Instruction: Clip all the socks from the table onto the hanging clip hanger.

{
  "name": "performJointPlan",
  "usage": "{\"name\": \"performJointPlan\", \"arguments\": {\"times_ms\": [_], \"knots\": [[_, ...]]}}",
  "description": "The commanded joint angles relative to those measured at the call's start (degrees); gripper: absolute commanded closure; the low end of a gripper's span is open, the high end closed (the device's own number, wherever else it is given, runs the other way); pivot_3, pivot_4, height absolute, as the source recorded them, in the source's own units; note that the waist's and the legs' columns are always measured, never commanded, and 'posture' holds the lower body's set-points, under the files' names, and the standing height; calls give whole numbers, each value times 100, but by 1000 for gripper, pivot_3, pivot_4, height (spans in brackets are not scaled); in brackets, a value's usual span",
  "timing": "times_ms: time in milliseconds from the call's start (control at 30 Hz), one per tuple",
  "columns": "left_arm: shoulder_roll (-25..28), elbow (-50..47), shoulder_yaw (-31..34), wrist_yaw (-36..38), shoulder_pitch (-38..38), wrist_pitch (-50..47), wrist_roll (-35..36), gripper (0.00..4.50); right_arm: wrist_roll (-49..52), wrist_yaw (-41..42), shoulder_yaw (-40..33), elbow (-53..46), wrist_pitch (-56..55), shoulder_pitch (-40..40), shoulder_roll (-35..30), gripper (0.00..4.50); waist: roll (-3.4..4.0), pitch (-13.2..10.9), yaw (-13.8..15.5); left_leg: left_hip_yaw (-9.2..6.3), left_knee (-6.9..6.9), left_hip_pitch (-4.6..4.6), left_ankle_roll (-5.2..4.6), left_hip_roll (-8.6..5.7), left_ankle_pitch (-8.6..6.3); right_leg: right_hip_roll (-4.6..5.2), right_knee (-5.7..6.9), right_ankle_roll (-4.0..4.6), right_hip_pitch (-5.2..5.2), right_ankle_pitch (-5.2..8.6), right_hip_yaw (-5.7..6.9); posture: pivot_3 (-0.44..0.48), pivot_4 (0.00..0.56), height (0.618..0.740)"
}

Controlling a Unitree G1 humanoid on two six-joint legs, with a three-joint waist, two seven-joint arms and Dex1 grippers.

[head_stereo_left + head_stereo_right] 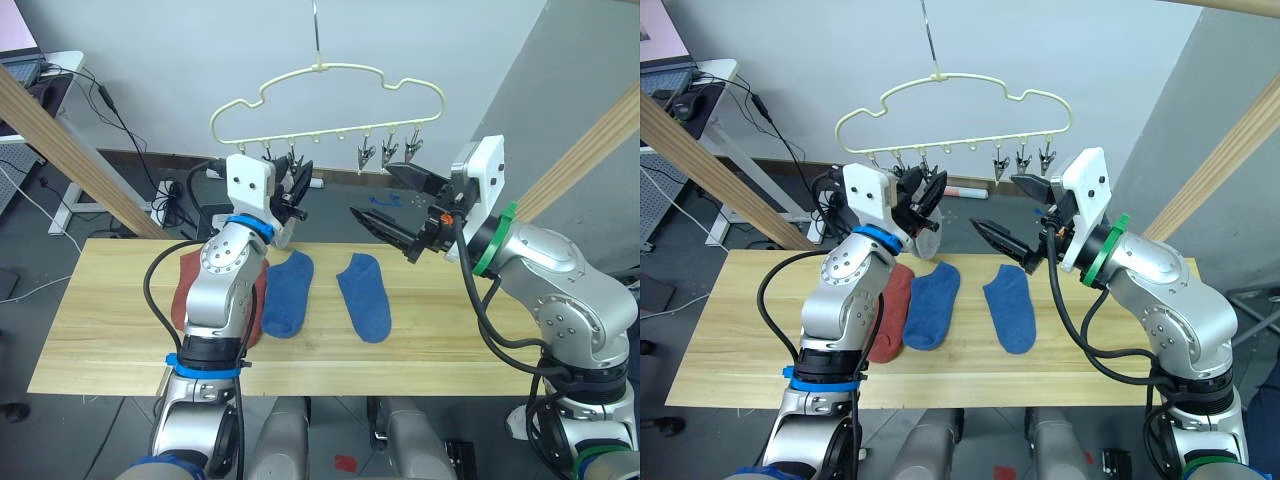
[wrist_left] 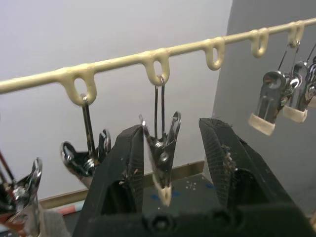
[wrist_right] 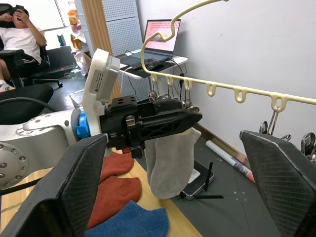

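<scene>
The pale yellow clip hanger (image 1: 330, 100) hangs by its hook above the table's (image 1: 110, 330) far edge. My left gripper (image 1: 297, 190) is raised to its lower bar, open, with one metal clip (image 2: 162, 148) hanging between the fingers. A light grey sock (image 3: 170, 163) hangs just behind that gripper; its clip is hidden. My right gripper (image 1: 371, 190) hovers wide open to the right, below the right-hand clips, holding nothing. Two blue socks (image 1: 288, 292) (image 1: 365, 295) lie flat mid-table. Rust-red socks (image 1: 892, 310) lie to their left, partly hidden by my left arm.
Slanted wooden poles (image 1: 70, 150) (image 1: 590, 150) flank the table on both sides. A desk with a laptop (image 3: 160, 37) and floor cables stand behind on the left. A person (image 3: 19, 34) sits further back in the right wrist view.
</scene>
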State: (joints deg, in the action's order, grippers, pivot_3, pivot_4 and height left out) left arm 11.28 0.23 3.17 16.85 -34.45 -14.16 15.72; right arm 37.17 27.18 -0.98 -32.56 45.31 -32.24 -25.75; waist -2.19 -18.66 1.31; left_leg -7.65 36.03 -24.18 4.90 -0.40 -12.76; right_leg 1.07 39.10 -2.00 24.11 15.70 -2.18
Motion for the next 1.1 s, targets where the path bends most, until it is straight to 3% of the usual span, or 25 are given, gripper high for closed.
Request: {"name": "performJointPlan", "arguments": {"times_ms": [33, 967, 1100], "knots": [[-4, -81, 40, 48, -77, 199, -27, 2554, 72, -23, -167, -109, -89, -88, -34, 0, 0, 0, 0, 1, 0, 0, 0, 0, 0, 0, 0, 0, 0, 0, -1, 119, 308, 740], [61, 218, 12, 96, -203, 506, -273, 2554, 69, -14, -222, -2, -145, -79, -56, 0, 0, 0, -1, -1, 0, 0, 0, 0, 0, 0, 1, 0, 0, 0, 0, 116, 314, 740], [43, 203, 45, 157, -210, 494, -203, 3396, 57, -32, -214, 18, -157, -101, -36, 0, 0, 0, -1, -1, 0, 0, 0, 0, 0, 0, 0, 0, 0, 0, 0, 118, 317, 740]]}}
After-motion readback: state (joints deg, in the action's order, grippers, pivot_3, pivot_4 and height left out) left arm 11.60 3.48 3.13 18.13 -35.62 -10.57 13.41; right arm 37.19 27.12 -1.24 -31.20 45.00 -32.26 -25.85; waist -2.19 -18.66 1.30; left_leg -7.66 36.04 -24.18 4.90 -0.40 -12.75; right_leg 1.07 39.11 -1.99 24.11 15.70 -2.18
